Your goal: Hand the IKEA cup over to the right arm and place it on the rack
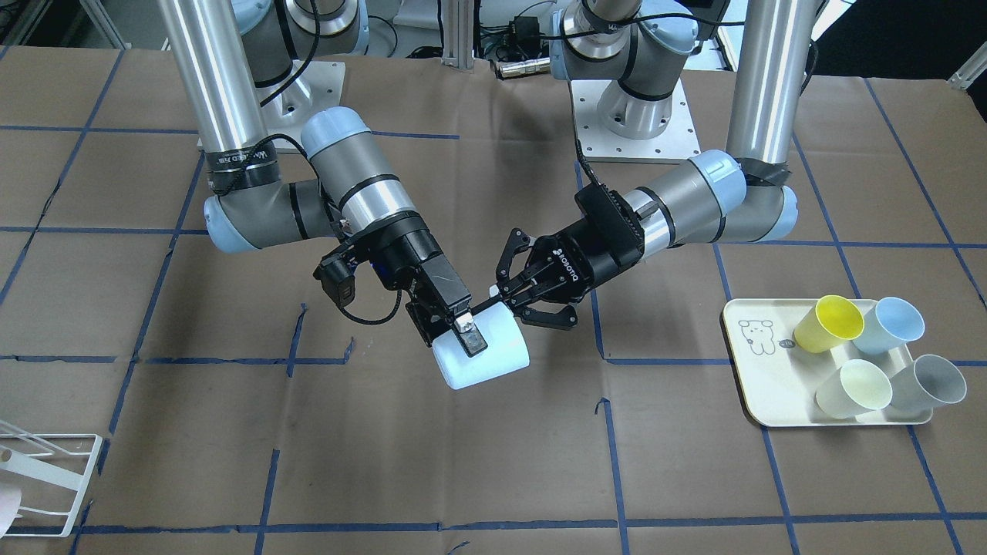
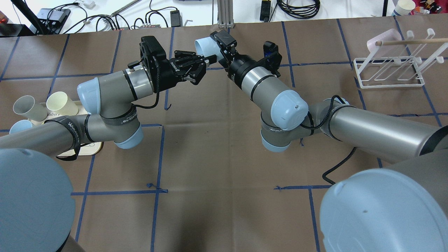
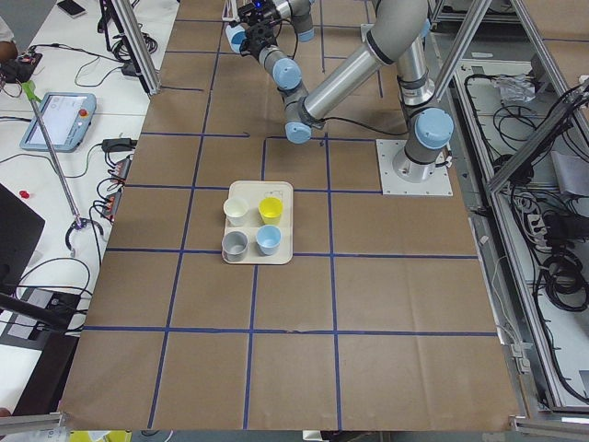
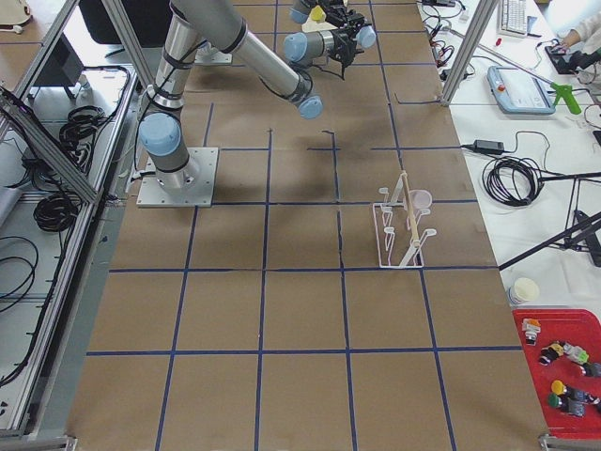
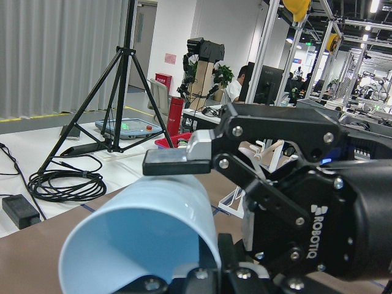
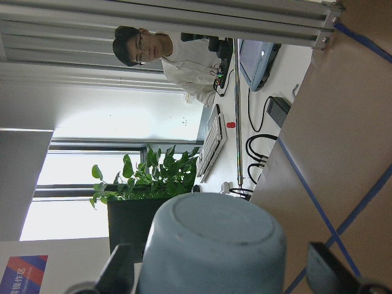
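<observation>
Clearly this is the hand-over itself: the IKEA cup (image 1: 493,358), pale blue, hangs on its side in the air above the middle of the counter (image 1: 463,478), between the two arms. The left tool (image 1: 500,291) has its fingers drawn together on the cup's rim, mouth toward its own camera, and I judge it to be carrying the weight. The right tool (image 1: 456,339) straddles the cup's body with fingers apart — one pad (image 1: 472,341) lies flat on the wall, while the right wrist view shows a sliver of space on the other side, so it reads as not yet clamped. To do this well, the right tool should close squarely across the body, well back from the rim the left one pinches. Only when that hold is firm should the left let go and draw straight away along the cup's axis, since a tapered wall could slip out of a skewed squeeze. The rack (image 2: 392,86) stands well apart on the robot's right, with a pale pink cup (image 2: 384,40) on it. Much is hidden — the right tool's lower finger is under the cup in the front view, the left tool's contact with the rim is masked by its own fingers, the rack is cut off at the front view's corner, and both side views show the tools too small to judge.
</observation>
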